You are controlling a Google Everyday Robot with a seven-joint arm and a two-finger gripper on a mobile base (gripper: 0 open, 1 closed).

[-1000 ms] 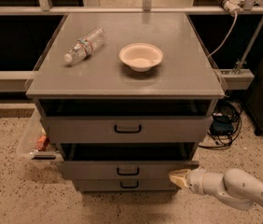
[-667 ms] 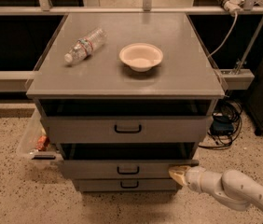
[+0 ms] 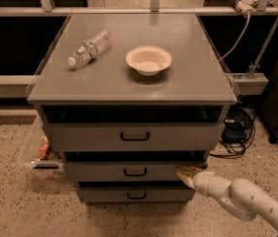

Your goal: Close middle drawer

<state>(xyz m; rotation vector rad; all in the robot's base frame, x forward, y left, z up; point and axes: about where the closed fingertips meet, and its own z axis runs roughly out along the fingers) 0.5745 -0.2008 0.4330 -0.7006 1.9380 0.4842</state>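
Note:
The middle drawer (image 3: 104, 171) is the second of three grey drawers in a grey cabinet. It has a small black loop handle (image 3: 135, 172) and stands slightly out from the cabinet. The gripper (image 3: 186, 174) reaches in from the lower right on a white arm (image 3: 242, 201). Its tan tip rests against the right end of the middle drawer's front. The top drawer (image 3: 80, 136) stands out further, with a dark gap above it. The bottom drawer (image 3: 99, 194) sits below, further back.
On the cabinet top (image 3: 193, 78) lie a plastic water bottle (image 3: 88, 47) on its side and a cream bowl (image 3: 148, 59). A clear bin (image 3: 35, 149) stands on the speckled floor at the left. Cables (image 3: 237, 132) lie at the right. A rail runs behind.
The gripper has moved slightly left and up against the middle drawer's right end. The middle drawer front sits a little further in than before.

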